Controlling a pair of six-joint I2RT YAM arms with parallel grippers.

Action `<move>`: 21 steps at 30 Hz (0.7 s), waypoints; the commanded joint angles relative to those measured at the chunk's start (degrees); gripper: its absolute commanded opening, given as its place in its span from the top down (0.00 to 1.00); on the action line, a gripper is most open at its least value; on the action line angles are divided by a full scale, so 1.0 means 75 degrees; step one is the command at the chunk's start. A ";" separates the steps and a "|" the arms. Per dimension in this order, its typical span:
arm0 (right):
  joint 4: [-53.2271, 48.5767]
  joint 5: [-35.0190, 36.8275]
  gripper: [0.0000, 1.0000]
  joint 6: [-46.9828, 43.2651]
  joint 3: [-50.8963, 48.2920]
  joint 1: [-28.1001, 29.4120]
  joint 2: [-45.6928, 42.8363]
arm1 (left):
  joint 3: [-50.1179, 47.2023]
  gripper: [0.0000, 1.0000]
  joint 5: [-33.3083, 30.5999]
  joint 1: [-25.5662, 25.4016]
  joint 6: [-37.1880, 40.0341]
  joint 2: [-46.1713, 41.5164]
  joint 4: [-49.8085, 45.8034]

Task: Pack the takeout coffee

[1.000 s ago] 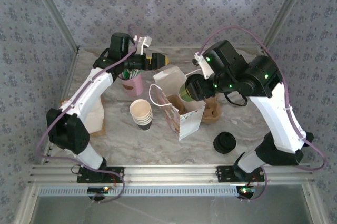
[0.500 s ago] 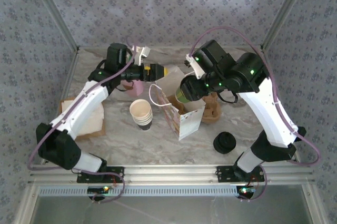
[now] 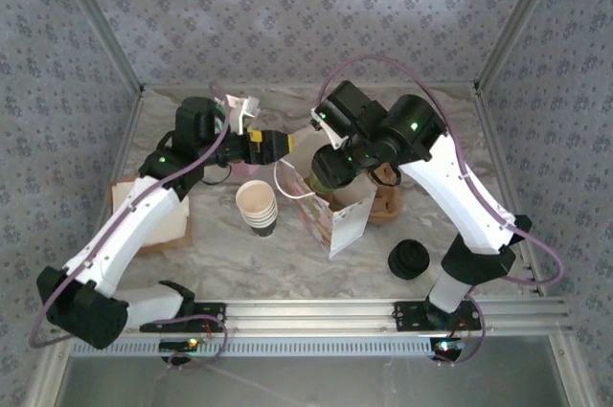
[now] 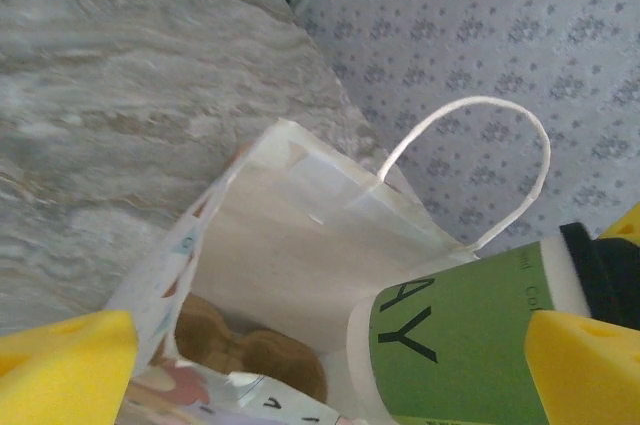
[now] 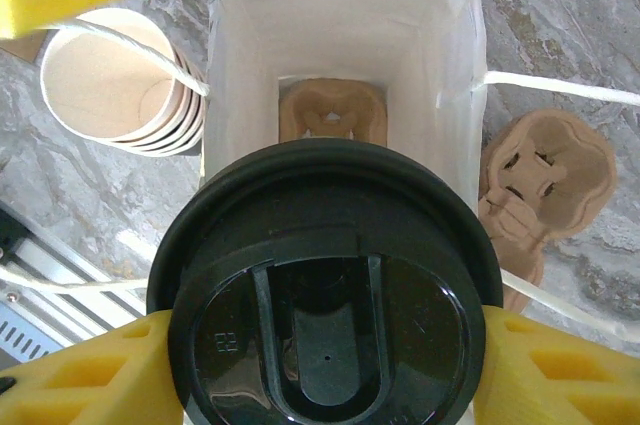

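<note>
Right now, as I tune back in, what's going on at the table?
The right hand grips the lidded coffee cup and holds it at the open mouth of the white paper bag. The left hand is open beside the bag's rim. A cardboard carrier lies at the bag's bottom. The cup is not yet set down in it.

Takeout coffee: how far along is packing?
Done: the green paper cup with a black plastic lid is clamped in the right gripper; a brown cardboard carrier lies on the floor of the white paper bag. In hand: cup held over the bag's mouth, left gripper open by the rim. Left: lower it in, release.
</note>
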 commanded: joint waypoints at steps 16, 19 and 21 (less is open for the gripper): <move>-0.1473 -0.0151 0.35 0.0295 -0.0733 -0.0209 -0.0003 | -0.0636 0.01 -0.1824 -0.0280 0.0751 -0.1495 0.0739; -0.1491 -0.0272 0.36 0.0307 -0.0815 -0.0280 0.0041 | -0.1100 0.00 -0.1903 -0.0495 0.0881 -0.1689 0.1451; -0.1484 -0.0362 0.36 0.0307 -0.0919 -0.0329 0.0056 | -0.1321 0.01 -0.1932 -0.0673 0.1034 -0.1774 0.1801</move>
